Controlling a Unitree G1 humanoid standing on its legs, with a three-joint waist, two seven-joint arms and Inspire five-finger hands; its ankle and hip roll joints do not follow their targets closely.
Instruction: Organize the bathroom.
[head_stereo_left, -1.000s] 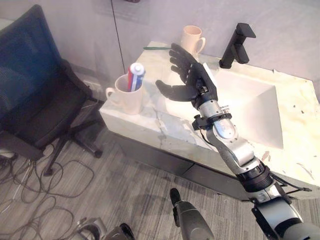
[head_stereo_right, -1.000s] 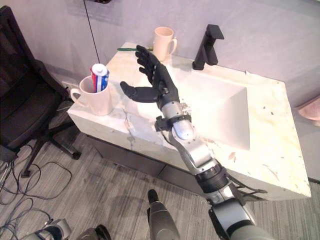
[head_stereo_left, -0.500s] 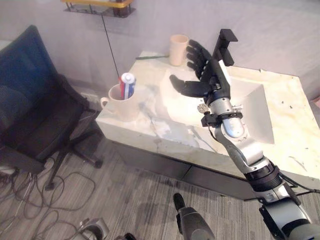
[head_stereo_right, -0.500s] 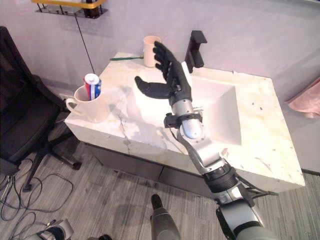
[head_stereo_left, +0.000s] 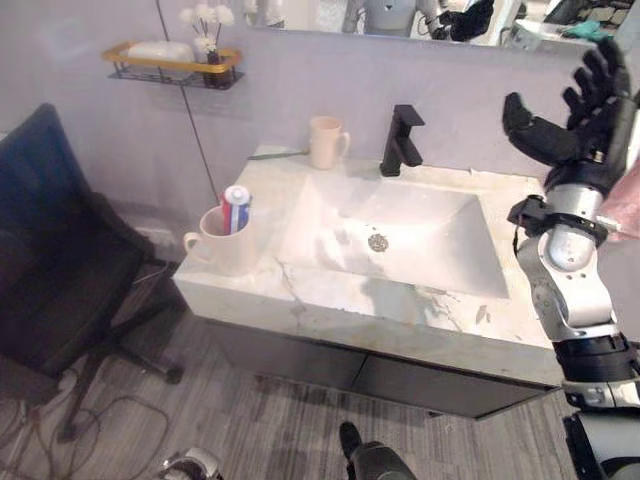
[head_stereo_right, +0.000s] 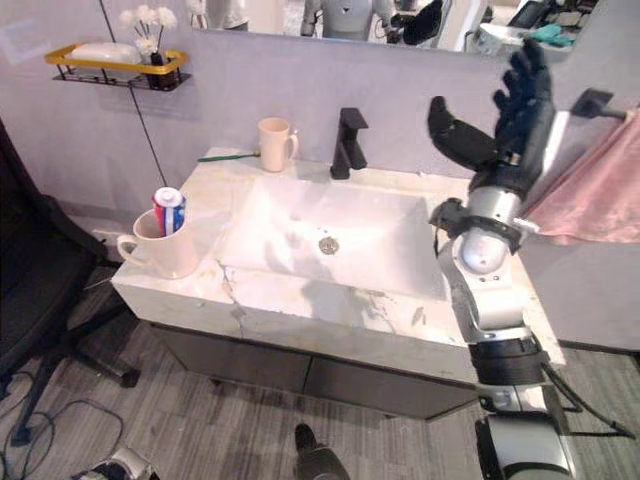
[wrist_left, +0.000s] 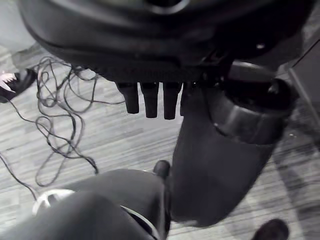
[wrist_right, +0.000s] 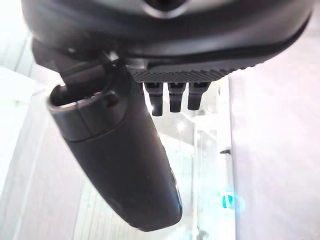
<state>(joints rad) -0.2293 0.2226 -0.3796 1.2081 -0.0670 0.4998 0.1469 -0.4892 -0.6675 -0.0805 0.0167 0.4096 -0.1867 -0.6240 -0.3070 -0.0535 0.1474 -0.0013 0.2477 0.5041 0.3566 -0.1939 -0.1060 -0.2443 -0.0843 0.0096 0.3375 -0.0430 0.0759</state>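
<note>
Nearest the camera, the left hand (wrist_left: 150, 97) hangs low over the grey plank floor (wrist_left: 60, 145); in its wrist view the fingers (wrist_left: 151, 102) point straight down, relaxed, with nothing in them.

Above that stands the marble desk (head_stereo_right: 300, 315) with its sunken white basin (head_stereo_right: 330, 225). On the desk's front left corner sits a cream mug (head_stereo_right: 165, 248) with a toothpaste tube (head_stereo_right: 168, 210) standing upright inside it. A black office chair (head_stereo_left: 50, 270) stands on the floor to the left of the desk.

The right hand (head_stereo_right: 500, 120) is raised high at the desk's right side, above the counter's right edge and in front of the wall. Its fingers (head_stereo_right: 525, 85) are spread and straight, the thumb held apart, and it grips nothing. It is well apart from the mug with the toothpaste, which lies across the basin on the opposite side. Just beside the raised hand, a pink towel (head_stereo_right: 590, 195) hangs on the wall to the right.

Farther back, at the basin's rear edge, stands a black tap (head_stereo_right: 348, 140). To its left a second cream mug (head_stereo_right: 275, 142) stands on the desk's back left corner, and a green toothbrush (head_stereo_right: 228, 155) lies flat on the desk just beside it, well away from both hands.

On the wall beyond, a yellow wire shelf (head_stereo_right: 115, 62) carries a white object and a small bunch of white flowers (head_stereo_right: 145, 20), and a mirror (head_stereo_right: 400, 20) runs along the top.
</note>
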